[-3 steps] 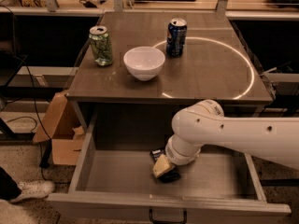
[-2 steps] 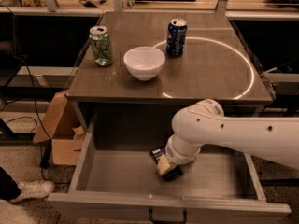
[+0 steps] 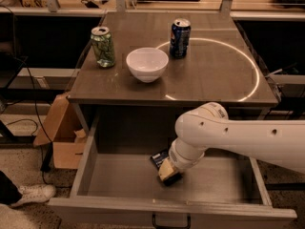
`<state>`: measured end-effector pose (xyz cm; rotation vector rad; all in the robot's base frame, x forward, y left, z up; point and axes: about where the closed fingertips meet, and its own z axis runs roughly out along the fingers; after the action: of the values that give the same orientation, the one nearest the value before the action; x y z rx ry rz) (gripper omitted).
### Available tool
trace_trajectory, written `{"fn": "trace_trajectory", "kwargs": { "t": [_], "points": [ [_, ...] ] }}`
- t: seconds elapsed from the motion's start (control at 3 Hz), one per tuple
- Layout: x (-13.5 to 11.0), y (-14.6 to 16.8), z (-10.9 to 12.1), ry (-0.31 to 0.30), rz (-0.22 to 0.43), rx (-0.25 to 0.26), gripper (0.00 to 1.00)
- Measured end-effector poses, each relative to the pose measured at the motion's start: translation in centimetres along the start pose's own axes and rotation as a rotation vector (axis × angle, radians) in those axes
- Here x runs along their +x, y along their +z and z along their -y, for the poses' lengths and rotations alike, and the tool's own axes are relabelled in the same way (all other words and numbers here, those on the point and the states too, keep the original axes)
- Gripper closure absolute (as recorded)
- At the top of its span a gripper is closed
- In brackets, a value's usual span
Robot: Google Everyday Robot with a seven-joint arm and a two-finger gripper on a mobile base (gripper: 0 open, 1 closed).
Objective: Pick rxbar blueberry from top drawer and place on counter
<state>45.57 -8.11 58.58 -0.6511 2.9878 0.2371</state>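
Note:
The top drawer [image 3: 119, 182] is pulled open below the counter [image 3: 209, 75]. The rxbar blueberry [image 3: 158, 157] lies on the drawer floor near the middle; both its dark ends show, the middle is under my gripper. My gripper [image 3: 169, 173] reaches down into the drawer from the white arm [image 3: 238, 137] on the right and sits right on the bar's middle. The drawer's dark handle [image 3: 170, 221] is at the bottom edge.
On the counter stand a green can [image 3: 103, 46] at the left, a white bowl [image 3: 147, 64] in the middle and a blue soda can [image 3: 179, 37] behind it. A cardboard box [image 3: 59, 137] and a shoe [image 3: 28, 194] are on the floor at the left.
The gripper has stayed low in the drawer over the bar, shifting only very slightly. The things on the counter have not moved.

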Motion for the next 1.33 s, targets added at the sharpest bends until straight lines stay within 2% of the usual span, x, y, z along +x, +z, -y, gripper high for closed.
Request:
{"fn": "trace_trajectory", "kwargs": {
  "t": [0.67,1.33],
  "points": [
    [0.0,-0.2,0.0,0.0,0.0,0.0,1.0],
    [-0.1,-8.1,-1.5,-0.094,0.117,0.0,1.0]
  ]
}}
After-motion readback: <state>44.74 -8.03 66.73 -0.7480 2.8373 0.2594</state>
